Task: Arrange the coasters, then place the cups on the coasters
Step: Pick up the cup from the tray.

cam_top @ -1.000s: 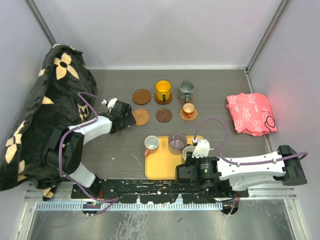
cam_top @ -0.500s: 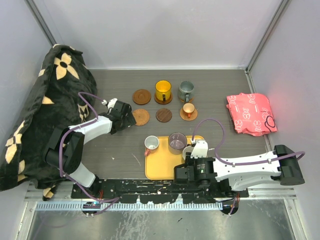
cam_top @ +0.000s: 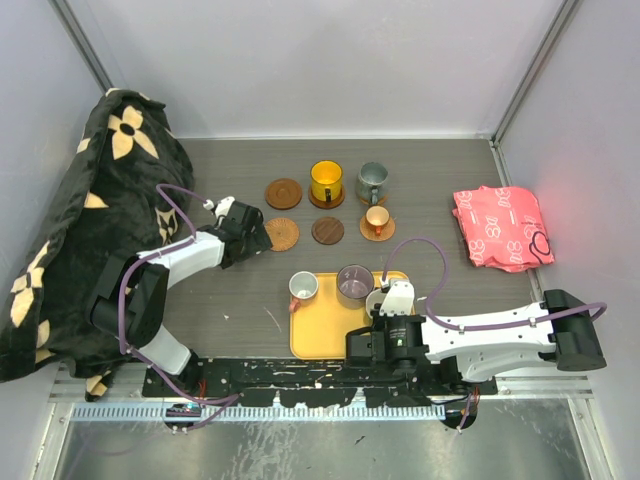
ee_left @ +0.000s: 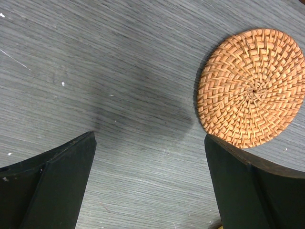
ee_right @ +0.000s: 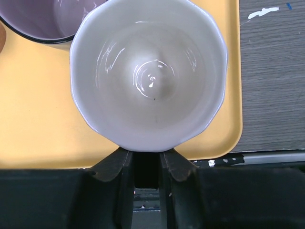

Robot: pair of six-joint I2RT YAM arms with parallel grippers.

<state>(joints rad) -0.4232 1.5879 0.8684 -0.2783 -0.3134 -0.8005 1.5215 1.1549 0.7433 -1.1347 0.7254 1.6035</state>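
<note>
On the yellow tray (cam_top: 322,338) stand a white cup (cam_top: 303,288), a purple-grey cup (cam_top: 354,284) and a cup with a cream inside (cam_top: 379,301) (ee_right: 147,71). My right gripper (cam_top: 387,313) (ee_right: 147,160) is shut on that cup's dark handle at its near side. Further back, an orange-yellow cup (cam_top: 326,181), a grey-green cup (cam_top: 372,181) and a small brown cup (cam_top: 376,219) each sit on a coaster. Three coasters are bare: brown (cam_top: 283,193), woven orange (cam_top: 282,233) (ee_left: 252,86) and dark brown (cam_top: 327,231). My left gripper (cam_top: 249,241) (ee_left: 150,139) stands open just left of the woven coaster, holding nothing.
A black floral blanket (cam_top: 90,220) is heaped along the left wall. A pink cloth (cam_top: 500,228) lies at the right. The tray's right rim (ee_right: 233,95) runs close beside the held cup, with grey tabletop (ee_right: 271,71) beyond it.
My right gripper's fingers have closed from partly open onto the cup's handle, and the right arm has edged slightly left. The left arm has not moved.
</note>
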